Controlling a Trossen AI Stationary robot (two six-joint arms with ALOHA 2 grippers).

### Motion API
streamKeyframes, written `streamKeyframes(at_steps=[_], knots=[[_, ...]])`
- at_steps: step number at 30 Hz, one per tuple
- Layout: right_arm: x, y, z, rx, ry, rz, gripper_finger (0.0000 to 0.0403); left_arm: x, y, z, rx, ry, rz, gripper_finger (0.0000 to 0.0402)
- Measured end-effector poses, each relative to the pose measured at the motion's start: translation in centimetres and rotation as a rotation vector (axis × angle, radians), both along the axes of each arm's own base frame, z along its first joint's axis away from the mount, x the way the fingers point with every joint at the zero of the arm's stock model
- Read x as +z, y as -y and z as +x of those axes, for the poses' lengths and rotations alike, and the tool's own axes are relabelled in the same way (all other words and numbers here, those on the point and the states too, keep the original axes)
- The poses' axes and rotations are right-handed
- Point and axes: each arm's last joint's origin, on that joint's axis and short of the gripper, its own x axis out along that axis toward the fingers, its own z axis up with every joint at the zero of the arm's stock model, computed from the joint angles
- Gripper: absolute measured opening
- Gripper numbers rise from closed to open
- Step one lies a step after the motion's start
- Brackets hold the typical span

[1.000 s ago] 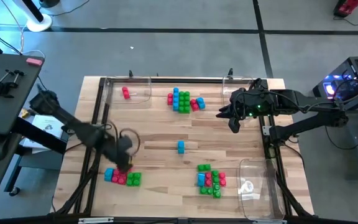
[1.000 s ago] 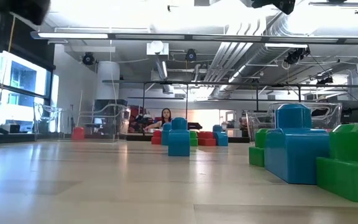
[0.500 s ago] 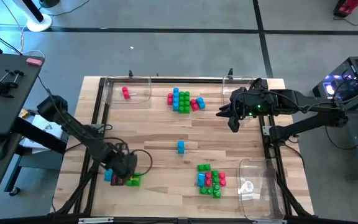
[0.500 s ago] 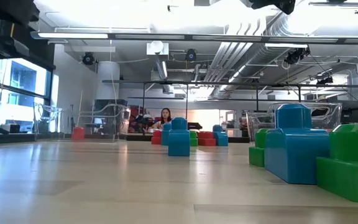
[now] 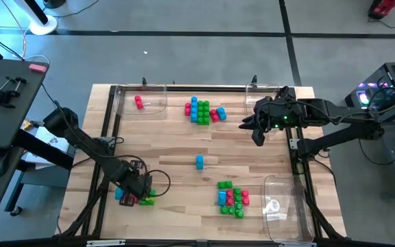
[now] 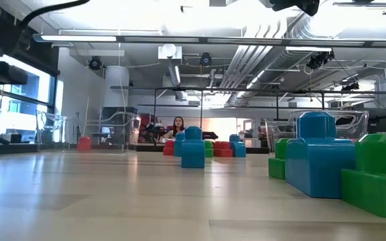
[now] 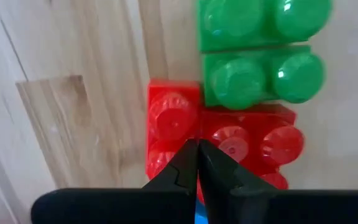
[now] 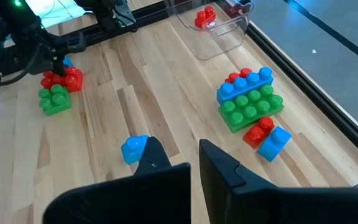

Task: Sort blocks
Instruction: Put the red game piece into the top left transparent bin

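Note:
My left gripper (image 5: 141,195) is shut and points down at a small cluster of bricks near the table's near left corner: two red bricks (image 7: 235,134), a green pair (image 7: 260,74) and a blue brick (image 5: 120,195). Its tips (image 7: 196,152) stand over the seam between the two red bricks. My right gripper (image 5: 250,132) is shut and empty, held above the table's far right part. More bricks lie in a far cluster (image 5: 201,110) and a near right cluster (image 5: 232,199), with a single blue brick (image 5: 199,161) mid-table. My left gripper comes at the red bricks from above, pointing down, with its shut fingertips (image 7: 188,158) at the seam between the two red bricks (image 7: 194,124). I cannot tell whether they touch the bricks. The bricks lie flat on the table.
Clear plastic trays stand at the far left (image 5: 153,104), with a red brick (image 5: 138,102) in it, at the far right (image 5: 262,91) and at the near right (image 5: 280,206). A raised frame runs along the table's edges (image 5: 112,130). A person shows far behind the table (image 6: 178,125).
My left gripper has gone toward the table's near edge and down onto the near left cluster, where it now covers the red bricks in the high view. The bricks have stayed where they were. My right arm has kept still.

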Motion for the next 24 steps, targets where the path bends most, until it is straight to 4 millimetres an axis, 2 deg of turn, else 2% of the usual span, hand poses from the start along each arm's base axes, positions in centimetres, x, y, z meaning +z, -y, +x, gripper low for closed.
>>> streamKeyframes(at_steps=[7,12,18,21,24], knots=[[0.0,0.0,0.0,0.000,-0.001,0.000,0.0000,-0.8,-0.3,0.0,0.002,0.009,-0.008,0.0000],[0.0,0.0,0.0,0.000,-0.002,-0.001,0.0000,-1.5,-1.8,0.3,0.039,0.013,0.046,0.0000],[0.0,0.0,0.1,-0.002,-0.001,0.001,0.0000,-1.4,-3.8,2.0,0.045,0.072,0.066,0.0000],[0.0,0.0,0.1,-0.004,0.000,0.003,0.0000,-0.9,-4.7,2.4,0.078,0.048,0.059,0.0000],[0.0,0.0,0.1,-0.003,0.000,0.002,0.0000,0.5,-5.1,2.7,0.083,0.015,0.012,0.0000]])
